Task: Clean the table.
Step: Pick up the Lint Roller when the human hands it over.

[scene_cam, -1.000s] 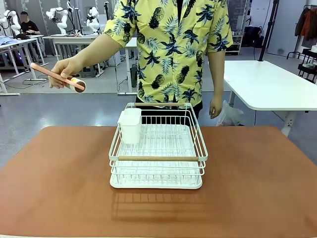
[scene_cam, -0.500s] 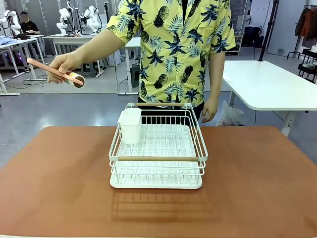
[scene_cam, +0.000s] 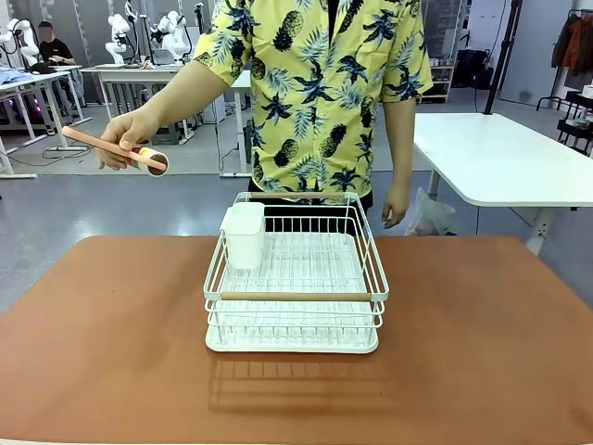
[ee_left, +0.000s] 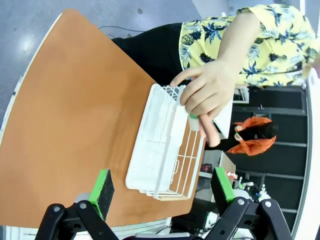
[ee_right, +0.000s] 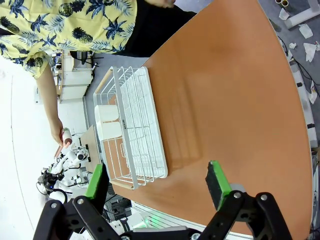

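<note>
A rushed reach for the pink-handled roller [scene_cam: 116, 148], which the person holds up beyond and left of the white wire dish rack [scene_cam: 295, 297], could nip their fingers. The robot's left hand [ee_left: 162, 187] and right hand [ee_right: 156, 182] hang wide open, empty. The smooth reddish-brown, wood-coloured bench [scene_cam: 111, 352] lies beneath the rack, matte and round-cornered.

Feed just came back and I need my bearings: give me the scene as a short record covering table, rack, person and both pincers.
table: reddish-brown top, carries a dish rack
dish rack: white wire, wooden handle bars, at the table's middle
white cup: in the rack's far left corner
person: standing at the far side
hand: holds a pink-handled roller in the air, left of the rack
other hand: hangs down, holding nothing
left pincer: open, nothing between the pads
right pincer: open, nothing between the pads
</note>
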`<action>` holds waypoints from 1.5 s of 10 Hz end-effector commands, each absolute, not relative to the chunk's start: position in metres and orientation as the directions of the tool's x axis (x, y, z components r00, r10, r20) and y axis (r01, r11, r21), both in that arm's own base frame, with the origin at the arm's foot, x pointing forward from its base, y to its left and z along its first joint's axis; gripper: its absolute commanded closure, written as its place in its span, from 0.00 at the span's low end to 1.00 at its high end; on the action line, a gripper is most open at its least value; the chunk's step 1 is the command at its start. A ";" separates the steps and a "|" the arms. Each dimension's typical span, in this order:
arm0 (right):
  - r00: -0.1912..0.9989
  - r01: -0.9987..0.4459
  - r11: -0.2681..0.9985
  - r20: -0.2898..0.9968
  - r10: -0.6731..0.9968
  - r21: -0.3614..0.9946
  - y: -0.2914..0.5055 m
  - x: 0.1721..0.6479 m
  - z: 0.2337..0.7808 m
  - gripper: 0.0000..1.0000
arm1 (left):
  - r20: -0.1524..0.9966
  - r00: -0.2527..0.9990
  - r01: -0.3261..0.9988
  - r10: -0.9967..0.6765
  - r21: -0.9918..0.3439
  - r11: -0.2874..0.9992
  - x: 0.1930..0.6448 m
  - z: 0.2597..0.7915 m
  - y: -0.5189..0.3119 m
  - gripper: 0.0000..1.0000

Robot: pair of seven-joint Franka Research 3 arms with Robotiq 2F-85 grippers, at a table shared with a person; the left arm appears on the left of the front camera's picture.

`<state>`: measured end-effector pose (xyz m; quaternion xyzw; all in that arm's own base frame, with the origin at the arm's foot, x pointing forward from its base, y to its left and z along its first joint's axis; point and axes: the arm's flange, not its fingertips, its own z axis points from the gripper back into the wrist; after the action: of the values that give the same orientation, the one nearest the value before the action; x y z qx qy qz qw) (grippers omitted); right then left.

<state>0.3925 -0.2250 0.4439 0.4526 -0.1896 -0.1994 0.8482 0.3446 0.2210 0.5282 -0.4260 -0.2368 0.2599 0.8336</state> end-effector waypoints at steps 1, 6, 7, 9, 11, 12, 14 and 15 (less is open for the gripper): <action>0.847 0.160 0.503 0.144 -0.512 0.850 -0.225 0.392 0.446 0.00 | 0.150 0.718 -0.334 0.680 -0.783 0.525 0.350 0.561 0.197 0.00; 0.847 0.160 0.503 0.144 -0.512 0.850 -0.225 0.392 0.446 0.00 | 0.122 0.640 -0.424 0.759 -0.767 0.481 0.384 0.581 0.104 0.00; 0.847 0.160 0.503 0.144 -0.512 0.850 -0.225 0.392 0.446 0.00 | 0.113 0.623 -0.450 0.774 -0.758 0.472 0.389 0.571 0.098 0.00; 0.847 0.160 0.503 0.144 -0.512 0.850 -0.225 0.392 0.446 0.00 | 0.058 0.615 -0.505 0.786 -0.736 0.450 0.394 0.549 0.075 0.00; 0.847 0.160 0.503 0.144 -0.512 0.850 -0.225 0.392 0.446 0.00 | 0.066 0.609 -0.483 0.790 -0.759 0.436 0.396 0.533 0.066 0.00; 0.847 0.160 0.503 0.144 -0.512 0.850 -0.225 0.392 0.446 0.00 | 0.086 0.593 -0.468 0.801 -0.772 0.430 0.394 0.527 0.061 0.00; 0.847 0.160 0.503 0.144 -0.512 0.850 -0.225 0.392 0.446 0.00 | 0.094 0.597 -0.454 0.796 -0.779 0.432 0.398 0.519 0.053 0.00; 0.847 0.160 0.503 0.144 -0.512 0.850 -0.225 0.392 0.446 0.00 | 0.084 0.601 -0.458 0.795 -0.778 0.429 0.401 0.516 0.049 0.00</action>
<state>0.3925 -0.2254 0.4436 0.4522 -0.1896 -0.2001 0.8483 0.3987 0.0528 0.5242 -0.3649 -0.2150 0.3846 0.8202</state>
